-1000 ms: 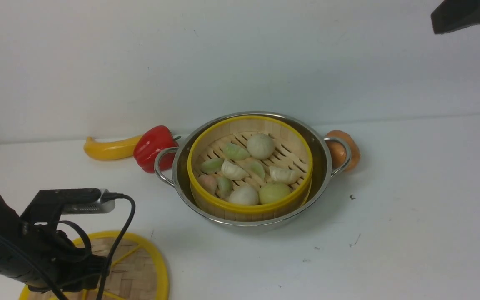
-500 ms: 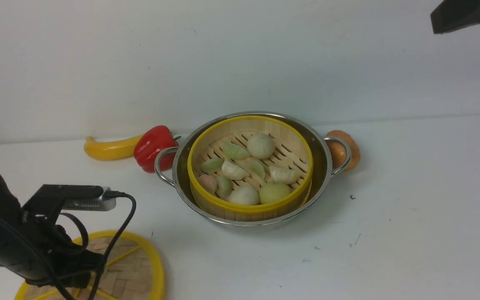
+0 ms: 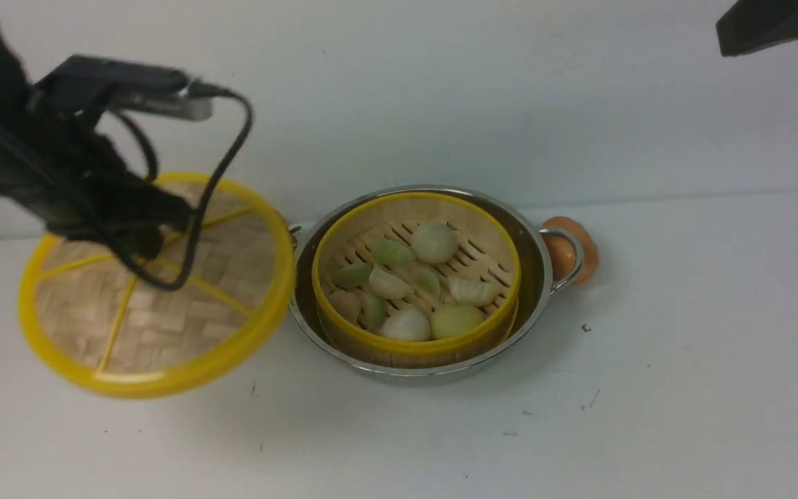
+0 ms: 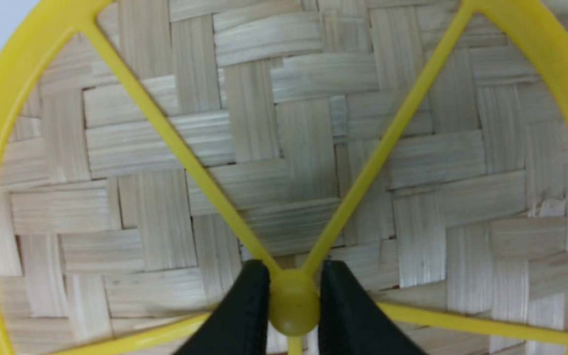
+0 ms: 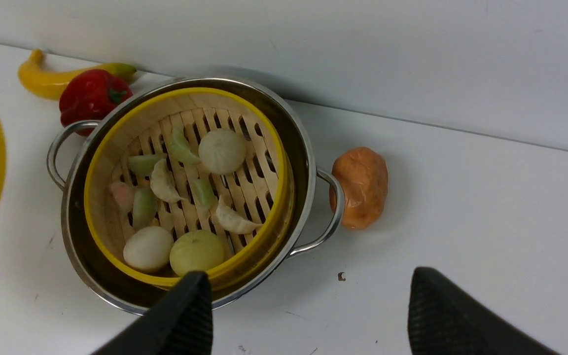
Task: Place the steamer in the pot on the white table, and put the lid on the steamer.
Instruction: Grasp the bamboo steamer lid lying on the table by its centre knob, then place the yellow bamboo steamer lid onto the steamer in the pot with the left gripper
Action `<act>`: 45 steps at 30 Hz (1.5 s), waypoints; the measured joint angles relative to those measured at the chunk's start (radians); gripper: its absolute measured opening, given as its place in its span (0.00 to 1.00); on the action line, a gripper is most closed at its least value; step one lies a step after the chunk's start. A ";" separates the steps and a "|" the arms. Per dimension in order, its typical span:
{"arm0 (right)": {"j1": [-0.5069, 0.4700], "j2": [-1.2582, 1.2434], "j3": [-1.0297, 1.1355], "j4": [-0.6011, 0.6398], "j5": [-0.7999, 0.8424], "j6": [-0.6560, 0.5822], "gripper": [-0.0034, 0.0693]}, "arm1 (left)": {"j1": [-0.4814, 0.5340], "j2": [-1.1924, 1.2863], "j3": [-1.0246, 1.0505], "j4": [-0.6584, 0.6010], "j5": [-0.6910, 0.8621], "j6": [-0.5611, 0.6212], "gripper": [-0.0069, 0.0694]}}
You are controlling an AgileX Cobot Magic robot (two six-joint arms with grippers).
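left gripper pinches the lid by its centre, holding it tilted in the air beside the pot; the steamer sits inside; right gripper gapes wide, empty.

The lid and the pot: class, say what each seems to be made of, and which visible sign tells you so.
Lid: pale, matt strips interlaced in a herringbone weave, so probably bamboo; its rim and spokes are smooth, uniform yellow, likely plastic. Pot: bright silvery metal, probably stainless steel, since its wall and handles give mirror-like reflections.
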 joint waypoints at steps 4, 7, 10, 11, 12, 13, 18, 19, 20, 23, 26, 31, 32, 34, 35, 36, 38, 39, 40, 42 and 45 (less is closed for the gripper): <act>0.000 0.000 0.000 0.000 0.000 0.000 0.75 | -0.121 0.172 -0.196 0.029 0.033 0.001 0.24; 0.000 0.000 0.000 0.000 0.000 0.000 0.75 | -0.192 0.321 -0.384 0.057 0.090 0.002 0.24; 0.000 0.000 0.000 0.000 0.000 0.001 0.75 | -0.226 0.404 -0.496 0.078 0.112 0.010 0.24; 0.000 0.000 0.000 0.000 0.000 0.001 0.75 | -0.246 0.449 -0.570 0.095 0.116 0.018 0.24; 0.000 0.000 0.000 0.000 0.000 0.001 0.75 | -0.254 0.461 -0.600 0.100 0.117 0.022 0.24; 0.000 0.000 0.000 0.000 0.000 0.002 0.75 | -0.278 0.520 -0.691 0.117 0.117 0.036 0.24; 0.000 0.000 0.000 0.000 0.000 0.009 0.75 | -0.313 0.593 -0.796 0.125 0.117 0.058 0.24; 0.000 0.000 0.000 0.004 0.000 0.015 0.75 | -0.327 0.614 -0.811 0.125 0.117 0.060 0.24; 0.000 0.000 0.000 0.004 0.000 0.018 0.75 | -0.334 0.623 -0.810 0.125 0.117 0.060 0.24; 0.000 0.000 0.000 0.005 0.000 0.022 0.75 | -0.343 0.637 -0.810 0.124 0.121 0.060 0.24; 0.000 0.000 0.000 0.005 0.000 0.030 0.75 | -0.343 0.638 -0.812 0.126 0.123 0.056 0.24; 0.000 0.000 0.000 0.005 0.000 0.033 0.75 | -0.343 0.638 -0.812 0.131 0.123 0.050 0.24; 0.000 0.000 0.000 0.005 0.000 0.033 0.75 | -0.343 0.638 -0.812 0.131 0.123 0.049 0.24; 0.000 0.000 0.000 0.005 0.000 0.033 0.75 | -0.343 0.638 -0.812 0.131 0.123 0.042 0.24; 0.000 0.000 0.000 0.005 0.000 0.033 0.75 | -0.343 0.638 -0.811 0.131 0.123 0.041 0.24; 0.000 0.000 0.000 0.005 0.000 0.033 0.75 | -0.343 0.638 -0.805 0.131 0.123 0.034 0.24; 0.000 0.000 0.000 0.005 0.000 0.033 0.75 | -0.343 0.638 -0.791 0.131 0.122 0.034 0.24; 0.000 0.000 0.000 0.005 0.000 0.033 0.75 | -0.343 0.638 -0.782 0.131 0.122 0.034 0.24; 0.000 0.000 0.000 0.005 0.000 0.033 0.75 | -0.343 0.638 -0.773 0.131 0.123 0.034 0.24; 0.000 0.000 0.000 0.005 0.000 0.033 0.75 | -0.343 0.638 -0.764 0.131 0.124 0.032 0.24; 0.000 0.000 0.000 0.005 0.000 0.033 0.75 | -0.343 0.638 -0.742 0.131 0.126 0.031 0.24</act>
